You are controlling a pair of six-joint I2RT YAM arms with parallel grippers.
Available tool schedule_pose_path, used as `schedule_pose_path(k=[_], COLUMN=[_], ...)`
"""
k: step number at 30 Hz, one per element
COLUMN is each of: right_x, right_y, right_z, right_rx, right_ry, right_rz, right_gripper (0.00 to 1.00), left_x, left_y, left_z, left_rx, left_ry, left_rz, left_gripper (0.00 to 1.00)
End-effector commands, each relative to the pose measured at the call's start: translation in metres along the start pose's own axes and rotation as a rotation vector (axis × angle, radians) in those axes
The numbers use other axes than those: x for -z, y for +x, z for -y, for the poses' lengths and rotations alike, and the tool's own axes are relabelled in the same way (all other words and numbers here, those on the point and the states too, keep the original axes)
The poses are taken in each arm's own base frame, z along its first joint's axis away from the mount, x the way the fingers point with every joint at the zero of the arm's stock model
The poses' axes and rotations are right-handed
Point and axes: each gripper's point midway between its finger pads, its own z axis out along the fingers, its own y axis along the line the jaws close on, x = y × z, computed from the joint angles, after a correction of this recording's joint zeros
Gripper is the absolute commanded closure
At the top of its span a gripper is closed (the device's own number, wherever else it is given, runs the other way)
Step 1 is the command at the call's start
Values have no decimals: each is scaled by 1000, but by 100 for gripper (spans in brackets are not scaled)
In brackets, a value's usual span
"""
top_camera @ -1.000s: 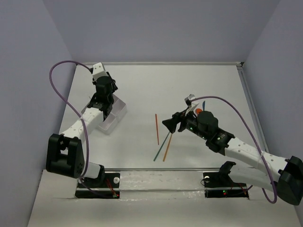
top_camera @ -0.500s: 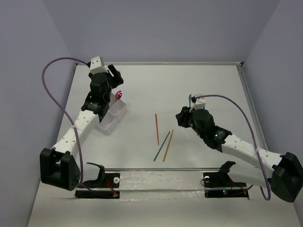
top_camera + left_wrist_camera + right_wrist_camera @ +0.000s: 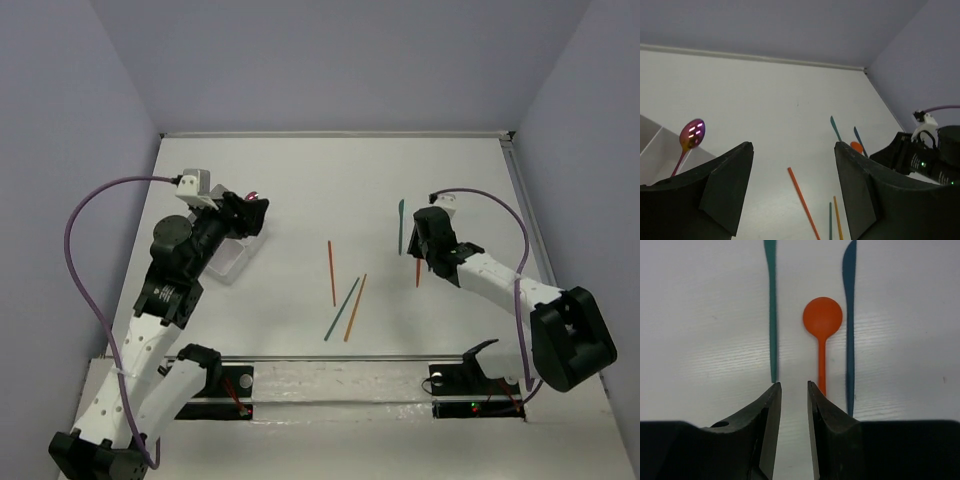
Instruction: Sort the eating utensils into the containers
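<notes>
I'm seeing the left gripper (image 3: 792, 150) hovering with its jaws wide apart and empty beside the tray (image 3: 232, 262) near the counter's left edge. A shiny spoon (image 3: 691, 134) is leaning in the tray. The right gripper (image 3: 792, 385), jaws nearly together on nothing, is hanging over an orange spoon (image 3: 822, 317) toward the right edge. Three sticks (image 3: 355, 307) are lying mid-counter.

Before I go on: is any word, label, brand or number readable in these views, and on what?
None can be read in any view.
No text shows on the tray, the spoon, the sticks, the left gripper or the right gripper.
The arm bases show only small green and red lights, and no lettering can be made out.
</notes>
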Motion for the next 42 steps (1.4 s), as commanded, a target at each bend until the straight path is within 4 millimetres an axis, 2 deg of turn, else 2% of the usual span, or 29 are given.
schedule_pose_path(k=[1, 5, 8, 14, 19, 20, 21, 23, 25, 27, 32, 34, 35, 38, 39, 40, 42], right_x=[-15, -27, -38, -49, -54, -55, -56, -57, -54, -51, -24, -12, -1, 24, 38, 52, 70], right_y=[-2, 10, 19, 38, 43, 44, 46, 46, 39, 28, -21, -30, -42, -46, -44, -47, -48], right_z=[19, 19, 29, 26, 25, 25, 24, 24, 27, 24, 10, -4, -14, -63, -78, -101, -120], right_rx=[-54, -42, -52, -54, -50, -47, -43, -36, -26, -16, -16, 22, 18, 44, 56, 61, 78], right_ry=[78, 103, 161, 162, 168, 166, 163, 161, 175, 155, 61, -24, -79, -333, -422, -555, -662], right_rz=[-34, -93, -125, -192, -210, -213, -220, -220, -200, -171, -42, -11, 30, 53, 63, 74, 87], right_gripper=[67, 67, 67, 68, 69, 73, 82, 88, 93, 93, 93, 93, 93, 93, 93, 93, 93], left_x=[24, 37, 39, 45, 45, 45, 44, 44, 42, 40, 28, 25, 22, 11, 7, 4, 1], left_y=[28, 11, 13, 10, 11, 12, 12, 13, 15, 18, 35, 44, 47, 58, 66, 68, 73], left_z=[-4, 7, 14, 24, 25, 25, 25, 25, 24, 25, 28, 32, 33, 37, 40, 41, 54], left_rx=[-61, -68, -65, -62, -60, -59, -58, -55, -54, -49, -13, 11, 41, 104, 125, 142, 187], left_ry=[16, 52, 86, 131, 139, 140, 140, 141, 142, 147, 182, 213, 214, 236, 251, 256, 292], left_rz=[-76, -12, -23, -15, -21, -23, -25, -28, -37, -51, -122, -160, -178, -236, -270, -280, -304], left_gripper=[22, 21, 21, 21, 21, 21, 21, 21, 21, 21, 21, 21, 21, 22, 22, 23, 23])
